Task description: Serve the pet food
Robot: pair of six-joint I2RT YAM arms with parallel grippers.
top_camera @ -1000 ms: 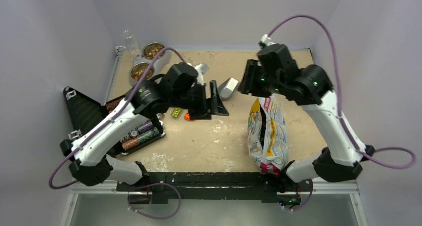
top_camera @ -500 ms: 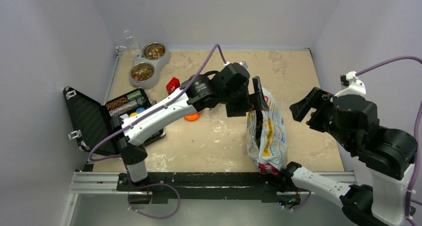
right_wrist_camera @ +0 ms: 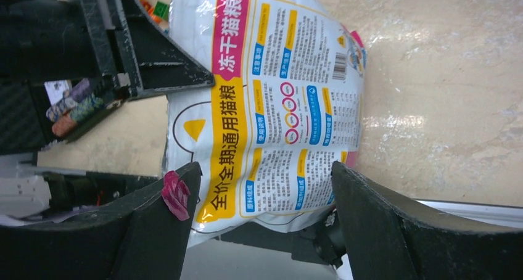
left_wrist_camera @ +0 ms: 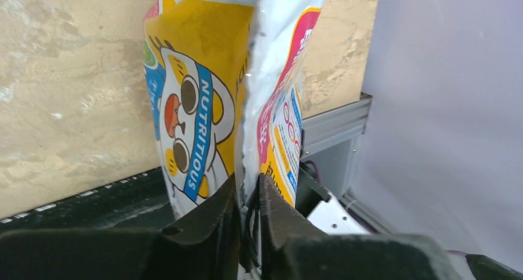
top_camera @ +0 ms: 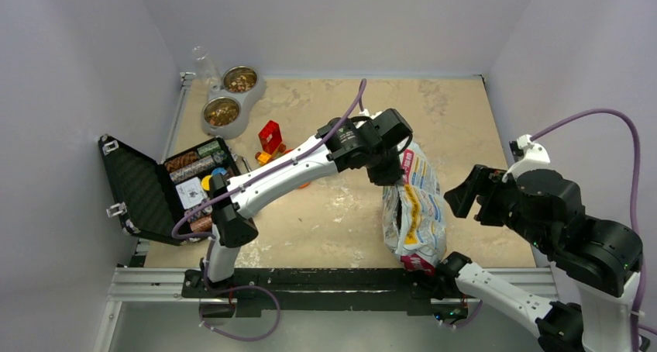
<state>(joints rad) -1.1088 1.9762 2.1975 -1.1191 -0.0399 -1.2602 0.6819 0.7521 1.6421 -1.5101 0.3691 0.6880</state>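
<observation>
Food bag [right_wrist_camera: 277, 107] is glossy plastic; tabletop [top_camera: 333, 212] matt, perhaps stone.

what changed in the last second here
The left gripper swung right from over the middle of the table to the food bag and shut on its top edge. The right gripper pulled back from above the food bag towards the right side, open and empty. The food bag, the case and the bowls of pet food stayed put.
</observation>
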